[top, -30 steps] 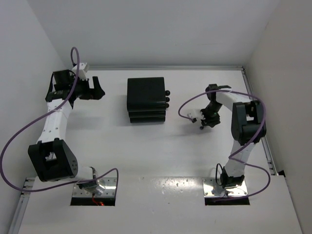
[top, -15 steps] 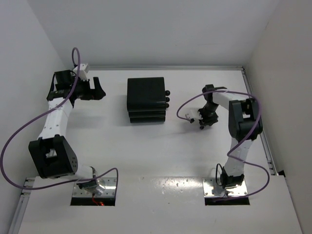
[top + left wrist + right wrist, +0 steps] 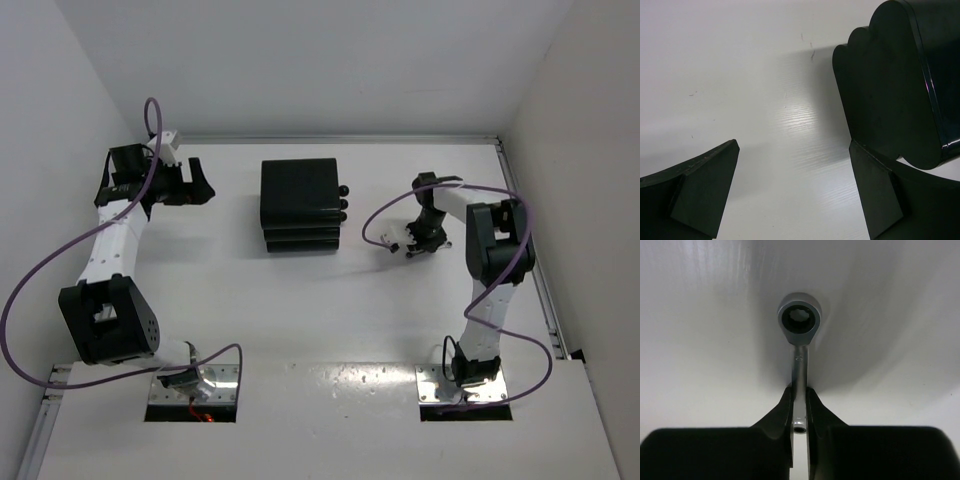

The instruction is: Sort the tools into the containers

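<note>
Right wrist: right end effector clamps wrench shank, ring head protruding ahead (left end effector agape).

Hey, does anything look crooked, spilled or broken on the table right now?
Nothing stands out. The right gripper is closed squarely on the handle of the wrench, which runs straight out in line with the fingers. The cabinet stands square on the table, and its drawers look shut.
</note>
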You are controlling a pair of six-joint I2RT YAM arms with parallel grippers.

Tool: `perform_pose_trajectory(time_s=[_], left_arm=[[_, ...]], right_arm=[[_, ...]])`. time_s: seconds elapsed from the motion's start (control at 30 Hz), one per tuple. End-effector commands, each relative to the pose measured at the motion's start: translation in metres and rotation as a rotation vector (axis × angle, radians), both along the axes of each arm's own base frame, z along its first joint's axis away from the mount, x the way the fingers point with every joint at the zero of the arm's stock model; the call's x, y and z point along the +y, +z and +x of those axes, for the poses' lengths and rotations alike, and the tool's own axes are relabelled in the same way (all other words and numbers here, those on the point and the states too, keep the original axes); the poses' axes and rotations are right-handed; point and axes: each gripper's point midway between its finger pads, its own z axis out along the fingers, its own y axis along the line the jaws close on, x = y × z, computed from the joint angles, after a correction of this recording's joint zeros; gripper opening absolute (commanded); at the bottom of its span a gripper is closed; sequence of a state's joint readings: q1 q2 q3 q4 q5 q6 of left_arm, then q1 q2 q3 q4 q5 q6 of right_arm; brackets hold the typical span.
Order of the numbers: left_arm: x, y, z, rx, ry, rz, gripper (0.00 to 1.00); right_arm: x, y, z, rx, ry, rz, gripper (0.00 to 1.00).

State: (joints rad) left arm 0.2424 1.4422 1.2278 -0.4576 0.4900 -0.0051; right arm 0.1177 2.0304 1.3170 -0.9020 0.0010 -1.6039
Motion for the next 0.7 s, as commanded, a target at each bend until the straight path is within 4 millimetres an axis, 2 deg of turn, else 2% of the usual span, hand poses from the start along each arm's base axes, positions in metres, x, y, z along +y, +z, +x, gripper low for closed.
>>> perform_pose_trajectory(time_s=[0.0,0.07,0.13,0.2,0.23,0.3,0.33,0.37,0.4,0.43,0.47,0.5,0.53,0.6,0.63,0.67], left_arm=[[0.005,0.021,0.010,-0.064,0.004,0.000,0.99],[0.008,0.021,0.010,-0.064,0.013,0.000,0.99],[0.008,0.021,0.010,-0.064,0.013,0.000,0.99],[0.008,0.016,0.008,-0.054,0.013,-0.002,0.99],[0.008,0.016,0.008,-0.054,0.013,-0.002,0.99],[0.007,0.015,0.005,-0.052,0.013,-0.003,0.99],[0.006,0.014,0.003,-0.049,0.013,-0.004,0.99],[0.007,0.015,0.004,-0.058,0.013,-0.001,0.99],[0.006,0.010,0.002,-0.046,0.013,-0.004,0.99],[0.006,0.014,0.001,-0.056,0.013,-0.002,0.99],[0.006,0.014,0.001,-0.056,0.013,-0.002,0.99],[0.006,0.014,0.001,-0.056,0.013,-0.002,0.99],[0.004,0.014,-0.001,-0.058,0.004,-0.008,0.99],[0.004,0.014,-0.001,-0.058,0.004,-0.008,0.99],[0.004,0.014,-0.001,-0.058,0.004,-0.008,0.99],[0.002,0.012,-0.001,-0.061,-0.003,-0.013,0.99]], right_arm=[[0.004,-0.021,-0.010,0.034,0.017,0.023,0.04],[0.006,-0.019,-0.013,0.033,0.016,0.037,0.00],[0.012,-0.009,-0.011,0.012,0.004,0.068,0.00],[0.017,0.001,-0.018,0.023,-0.036,0.098,0.00],[0.025,0.009,-0.017,0.019,-0.055,0.143,0.00],[0.038,0.039,-0.012,-0.019,-0.099,0.198,0.00],[0.045,0.050,-0.019,0.006,-0.123,0.241,0.00],[0.051,0.069,-0.011,-0.025,-0.139,0.273,0.00],[0.056,0.088,-0.011,-0.042,-0.172,0.307,0.00],[0.063,0.100,-0.017,-0.017,-0.201,0.345,0.00],[0.072,0.123,-0.006,-0.059,-0.216,0.378,0.00],[0.077,0.135,-0.006,-0.054,-0.265,0.403,0.00],[0.085,0.164,0.002,-0.079,-0.285,0.456,0.00],[0.101,0.184,0.011,-0.052,-0.376,0.517,0.00],[0.107,0.217,0.025,-0.097,-0.400,0.558,0.00],[0.116,0.228,0.030,-0.091,-0.423,0.584,0.00]])
